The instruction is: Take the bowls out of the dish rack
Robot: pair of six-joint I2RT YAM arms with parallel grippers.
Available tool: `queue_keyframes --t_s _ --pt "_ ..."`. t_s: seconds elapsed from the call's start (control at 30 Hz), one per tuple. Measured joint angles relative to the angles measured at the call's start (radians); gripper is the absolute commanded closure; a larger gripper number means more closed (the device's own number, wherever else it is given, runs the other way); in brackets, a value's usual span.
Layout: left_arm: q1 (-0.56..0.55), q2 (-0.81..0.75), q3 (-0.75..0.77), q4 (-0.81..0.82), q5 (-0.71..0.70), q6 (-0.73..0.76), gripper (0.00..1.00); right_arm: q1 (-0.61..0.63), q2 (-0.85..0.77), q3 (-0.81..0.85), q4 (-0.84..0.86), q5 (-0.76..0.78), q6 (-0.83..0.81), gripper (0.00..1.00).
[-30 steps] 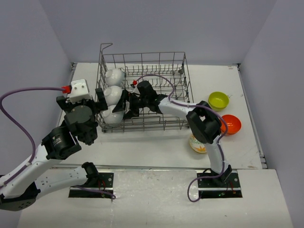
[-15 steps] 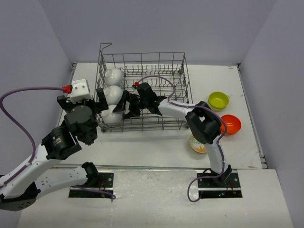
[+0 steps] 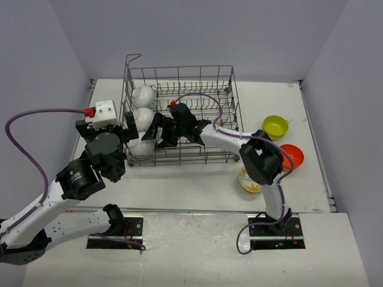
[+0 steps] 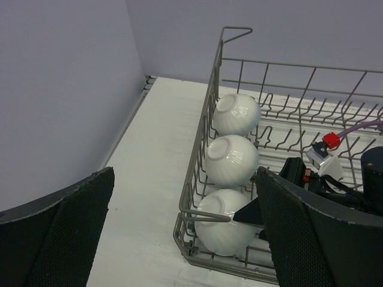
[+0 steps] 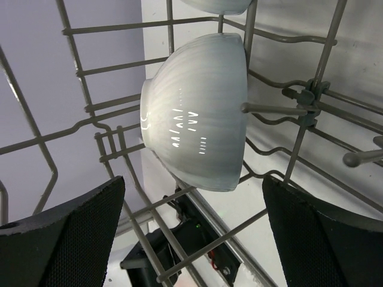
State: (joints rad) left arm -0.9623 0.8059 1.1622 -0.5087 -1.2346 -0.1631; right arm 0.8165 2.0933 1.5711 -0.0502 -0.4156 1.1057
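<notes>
White-and-black arms [image 3: 51, 208], purple cables [image 3: 48, 109], red connectors [image 3: 89, 111], black mesh-textured jaws.

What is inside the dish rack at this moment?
Three white bowls stand on edge in a row along the left wall of the dish rack. The open right gripper reaches in beside them. The rack floor under that arm is covered.

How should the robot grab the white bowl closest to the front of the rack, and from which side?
Probably by its rim, reaching from the right, through the rack's middle. The near white bowl stands tipped along the dish rack's left wall, so wires block that side, and another white bowl crowds it behind. The open right gripper faces it from there.
</notes>
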Motion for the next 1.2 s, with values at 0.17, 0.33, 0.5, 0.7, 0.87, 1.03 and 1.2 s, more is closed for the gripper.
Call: queue_keyframes --t_s 0.17,0.33,0.5,0.7,0.87,1.03,1.2 --pt "0.000 0.000 0.000 0.000 0.000 0.000 0.00 0.005 -0.024 -0.001 -0.025 0.018 -0.003 0.03" --pt "0.000 0.000 0.000 0.000 0.003 0.000 0.00 0.010 -0.035 0.002 -0.065 0.040 -0.020 0.03" --pt "0.000 -0.002 -0.005 0.006 0.008 0.000 0.00 0.027 -0.035 0.017 -0.121 0.089 -0.048 0.03" --pt "0.000 -0.006 -0.014 0.013 0.012 0.000 0.00 0.064 -0.035 0.061 -0.171 0.138 -0.096 0.03" --pt "0.000 -0.015 -0.015 0.014 0.019 0.000 0.00 0.071 -0.034 0.139 -0.228 0.147 -0.127 0.03" --pt "0.000 -0.028 -0.015 0.014 0.023 0.000 0.00 0.071 -0.025 0.187 -0.246 0.164 -0.139 0.03" --pt "0.000 -0.037 -0.015 0.015 0.023 0.000 0.00 0.072 -0.001 0.204 -0.281 0.176 -0.141 0.02"
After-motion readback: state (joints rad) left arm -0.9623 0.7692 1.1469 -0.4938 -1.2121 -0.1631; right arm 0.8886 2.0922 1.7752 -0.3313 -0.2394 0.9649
